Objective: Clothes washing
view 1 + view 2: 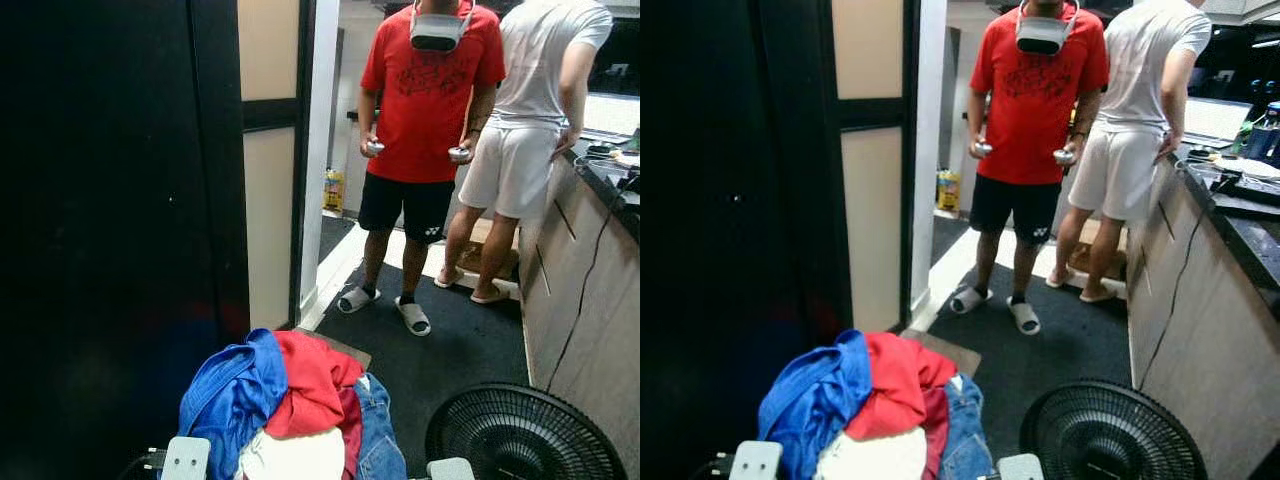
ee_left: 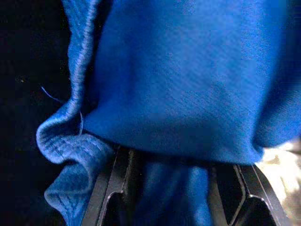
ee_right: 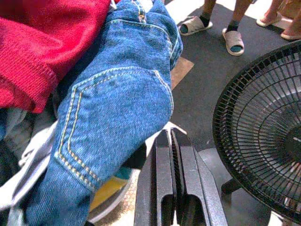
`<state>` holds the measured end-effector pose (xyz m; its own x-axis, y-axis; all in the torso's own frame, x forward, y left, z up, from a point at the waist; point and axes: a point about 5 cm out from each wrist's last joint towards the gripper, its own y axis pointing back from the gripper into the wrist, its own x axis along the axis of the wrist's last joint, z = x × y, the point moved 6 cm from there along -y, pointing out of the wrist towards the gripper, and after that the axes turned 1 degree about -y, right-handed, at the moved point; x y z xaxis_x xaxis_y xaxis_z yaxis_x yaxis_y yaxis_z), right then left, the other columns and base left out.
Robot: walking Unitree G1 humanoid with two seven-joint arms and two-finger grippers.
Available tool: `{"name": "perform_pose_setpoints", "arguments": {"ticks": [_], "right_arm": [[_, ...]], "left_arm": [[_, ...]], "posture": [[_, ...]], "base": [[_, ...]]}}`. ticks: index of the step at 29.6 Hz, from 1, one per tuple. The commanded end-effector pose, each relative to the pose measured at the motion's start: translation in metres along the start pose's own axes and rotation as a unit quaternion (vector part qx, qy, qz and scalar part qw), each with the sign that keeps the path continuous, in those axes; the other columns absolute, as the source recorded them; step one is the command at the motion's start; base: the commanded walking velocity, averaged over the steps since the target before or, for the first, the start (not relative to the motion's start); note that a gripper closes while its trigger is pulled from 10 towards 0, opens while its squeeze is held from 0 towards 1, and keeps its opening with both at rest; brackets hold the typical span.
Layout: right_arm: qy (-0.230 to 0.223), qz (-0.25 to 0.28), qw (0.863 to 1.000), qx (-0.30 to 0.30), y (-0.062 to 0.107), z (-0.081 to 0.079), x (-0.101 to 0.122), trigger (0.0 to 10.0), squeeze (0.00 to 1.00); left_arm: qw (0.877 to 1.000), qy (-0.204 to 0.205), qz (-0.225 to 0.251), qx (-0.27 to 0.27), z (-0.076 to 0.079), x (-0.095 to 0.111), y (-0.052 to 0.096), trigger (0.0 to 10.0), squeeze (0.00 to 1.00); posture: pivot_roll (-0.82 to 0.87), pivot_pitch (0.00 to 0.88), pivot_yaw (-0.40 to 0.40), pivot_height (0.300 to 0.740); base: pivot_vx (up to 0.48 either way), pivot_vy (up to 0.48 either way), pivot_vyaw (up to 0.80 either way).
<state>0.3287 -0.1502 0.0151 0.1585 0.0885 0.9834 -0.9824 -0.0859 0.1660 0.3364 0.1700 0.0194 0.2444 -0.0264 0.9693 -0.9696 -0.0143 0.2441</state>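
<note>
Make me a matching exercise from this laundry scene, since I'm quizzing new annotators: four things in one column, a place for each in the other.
Things:
1. blue garment
2. denim jeans
3. black fan
4. person in the red shirt

Places:
A. on the floor at the robot's right
B. left side of the clothes pile
C. standing ahead on the dark mat
D. right side of the pile, beside the right gripper

Pairs: 1-B, 2-D, 3-A, 4-C

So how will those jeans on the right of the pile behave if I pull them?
The jeans drape in folds, so probably floppy. Thick denim suggests some weight. The red garment overlaps them and may drag along.
</note>
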Motion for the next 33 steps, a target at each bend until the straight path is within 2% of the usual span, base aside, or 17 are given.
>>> {"name": "perform_pose_setpoints", "arguments": {"ticks": [1,6,9,11,14,15,16,19,22,23,25,26,28,29,30,31,33], "right_arm": [[0.008,-0.001,1.0,0.002,0.002,0.0,-0.002,10.0,0.0],[0.039,0.027,0.999,0.008,0.0,0.0,0.013,10.0,0.0],[0.07,0.078,0.994,0.012,-0.008,0.003,0.047,10.0,0.0],[0.076,0.089,0.993,0.012,-0.009,0.003,0.054,10.0,0.0],[0.084,0.118,0.989,0.0,-0.016,0.009,0.079,10.0,0.0],[0.084,0.118,0.989,0.0,-0.016,0.009,0.079,10.0,0.0],[0.086,0.125,0.988,-0.001,-0.017,0.01,0.084,10.0,0.0],[0.088,0.129,0.988,-0.001,-0.016,0.01,0.087,10.0,0.0],[0.089,0.142,0.986,0.0,-0.014,0.013,0.097,10.0,0.0],[0.089,0.142,0.986,0.0,-0.014,0.013,0.097,10.0,0.0],[0.087,0.159,0.983,-0.007,-0.011,0.02,0.11,10.0,0.0],[0.08,0.176,0.981,-0.011,-0.008,0.024,0.122,10.0,0.0],[0.078,0.181,0.98,-0.01,-0.007,0.024,0.126,10.0,0.0],[0.076,0.186,0.98,-0.009,-0.006,0.024,0.129,10.0,0.0],[0.071,0.201,0.977,-0.004,-0.004,0.021,0.139,10.0,0.0],[0.071,0.201,0.977,-0.004,-0.004,0.021,0.139,10.0,0.0],[0.069,0.211,0.975,0.001,-0.003,0.02,0.147,10.0,0.0]], "left_arm": [[1.0,-0.011,-0.015,-0.005,0.0,-0.01,0.003,10.0,0.0],[0.999,-0.042,0.0,-0.026,-0.003,-0.002,0.002,10.0,0.0],[0.994,-0.092,0.041,-0.044,0.0,0.019,-0.001,10.0,0.0],[0.992,-0.104,0.051,-0.048,0.001,0.025,-0.001,10.0,0.0],[0.981,-0.15,0.109,-0.06,0.005,0.06,-0.007,10.0,0.0],[0.981,-0.15,0.109,-0.06,0.005,0.06,-0.007,10.0,0.0],[0.978,-0.159,0.124,-0.062,0.006,0.07,-0.008,10.0,0.0],[0.976,-0.159,0.133,-0.062,0.007,0.077,-0.009,10.0,0.0],[0.974,-0.157,0.155,-0.061,0.006,0.096,-0.012,10.0,0.0],[0.974,-0.157,0.155,-0.061,0.006,0.096,-0.012,10.0,0.0],[0.967,-0.161,0.187,-0.057,0.004,0.122,-0.013,10.0,0.0],[0.962,-0.158,0.212,-0.061,0.005,0.143,-0.011,10.0,0.0],[0.962,-0.155,0.217,-0.065,0.006,0.148,-0.01,10.0,0.0],[0.961,-0.149,0.22,-0.073,0.007,0.151,-0.009,10.0,0.0],[0.963,-0.101,0.225,-0.103,0.012,0.163,-0.004,10.0,0.0],[0.963,-0.101,0.225,-0.103,0.012,0.163,-0.004,10.0,0.0],[0.958,-0.08,0.225,-0.159,0.023,0.172,0.004,10.0,0.0]], "posture": [[0.02,0.065,0.011,0.74],[0.02,0.069,0.011,0.74],[0.02,0.071,0.013,0.74],[0.02,0.071,0.013,0.74],[0.02,0.069,0.011,0.74],[0.02,0.069,0.011,0.74],[0.02,0.069,0.011,0.74],[0.02,0.069,0.011,0.74],[0.02,0.068,0.015,0.74],[0.02,0.068,0.015,0.74],[0.01,0.068,0.022,0.74],[0.01,0.067,0.024,0.74],[0.01,0.067,0.024,0.74],[0.0,0.068,0.027,0.74],[0.0,0.068,0.028,0.74],[0.0,0.068,0.028,0.74],[0.0,0.068,0.028,0.74]], "base": [[0.0,0.0,0.0],[0.0,0.0,0.0],[0.0,0.0,0.0],[0.0,0.0,0.0],[0.0,0.0,0.0],[0.0,0.0,0.0],[0.0,0.0,0.0],[0.0,0.0,0.0],[0.0,0.0,0.0],[0.0,0.0,0.0],[0.0,0.0,0.0],[0.0,0.0,0.0],[0.0,0.0,0.0],[0.0,0.0,0.0],[0.0,0.0,0.0],[0.0,0.0,0.0],[0.0,0.0,0.0]]}}
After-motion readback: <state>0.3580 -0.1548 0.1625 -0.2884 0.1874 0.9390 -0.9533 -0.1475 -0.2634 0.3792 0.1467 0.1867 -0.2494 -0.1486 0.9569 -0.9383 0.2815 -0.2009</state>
